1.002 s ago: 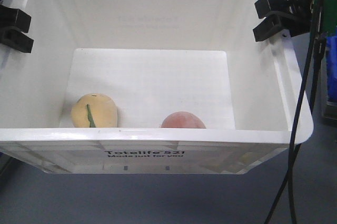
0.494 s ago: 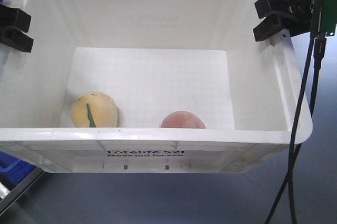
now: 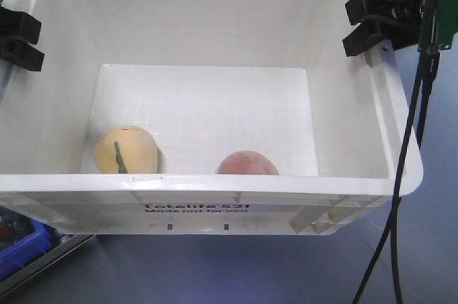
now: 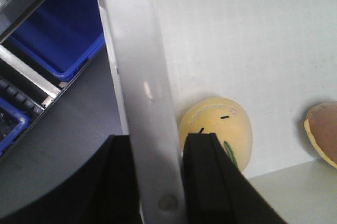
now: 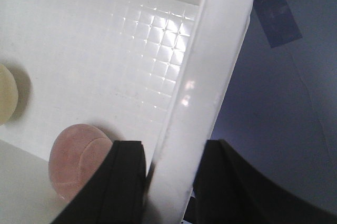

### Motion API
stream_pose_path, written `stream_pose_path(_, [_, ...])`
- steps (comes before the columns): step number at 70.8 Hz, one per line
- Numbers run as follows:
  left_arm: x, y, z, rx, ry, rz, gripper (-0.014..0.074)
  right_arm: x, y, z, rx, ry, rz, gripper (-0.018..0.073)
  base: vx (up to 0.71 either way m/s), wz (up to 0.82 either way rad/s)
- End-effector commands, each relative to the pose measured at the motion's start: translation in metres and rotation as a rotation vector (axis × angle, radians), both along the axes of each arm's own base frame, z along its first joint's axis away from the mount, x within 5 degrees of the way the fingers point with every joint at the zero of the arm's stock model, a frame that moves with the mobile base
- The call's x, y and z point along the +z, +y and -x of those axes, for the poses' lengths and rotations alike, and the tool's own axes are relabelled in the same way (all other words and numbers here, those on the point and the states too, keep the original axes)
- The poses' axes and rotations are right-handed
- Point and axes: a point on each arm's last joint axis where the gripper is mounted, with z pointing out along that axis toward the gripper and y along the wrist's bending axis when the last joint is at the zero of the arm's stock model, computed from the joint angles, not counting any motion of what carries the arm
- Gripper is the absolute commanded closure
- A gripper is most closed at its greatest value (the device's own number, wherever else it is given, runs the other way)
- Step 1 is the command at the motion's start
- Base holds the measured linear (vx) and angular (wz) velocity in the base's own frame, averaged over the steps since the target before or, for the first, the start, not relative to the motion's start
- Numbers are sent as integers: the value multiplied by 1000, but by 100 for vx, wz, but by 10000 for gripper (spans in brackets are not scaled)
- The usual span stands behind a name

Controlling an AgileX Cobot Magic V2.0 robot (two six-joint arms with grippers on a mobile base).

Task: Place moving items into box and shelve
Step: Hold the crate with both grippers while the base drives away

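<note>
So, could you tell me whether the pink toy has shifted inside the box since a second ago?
No. The pink toy still lies against the near wall of the box, the same gap from the yellow toy as before.

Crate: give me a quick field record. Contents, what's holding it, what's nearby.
container: white crate, open top, black print on the near wall
contents: yellow toy and pink toy, both on the crate floor by the near wall, not touching
left tool: clamped on the left rim
right tool: clamped on the right rim
nearby: blue bin outside the crate, on its left side
</note>
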Motion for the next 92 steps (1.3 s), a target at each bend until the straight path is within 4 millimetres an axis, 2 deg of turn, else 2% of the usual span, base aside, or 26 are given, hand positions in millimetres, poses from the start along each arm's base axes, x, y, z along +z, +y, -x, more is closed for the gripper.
stream_pose_path(1, [28,-4,7,-9,-164,85,613,29,2,10,16,-148,-93,571,0,43])
stream_pose_path(92, [28,-4,7,-9,-164,85,613,28,2,10,17,-144,-92,571,1,47])
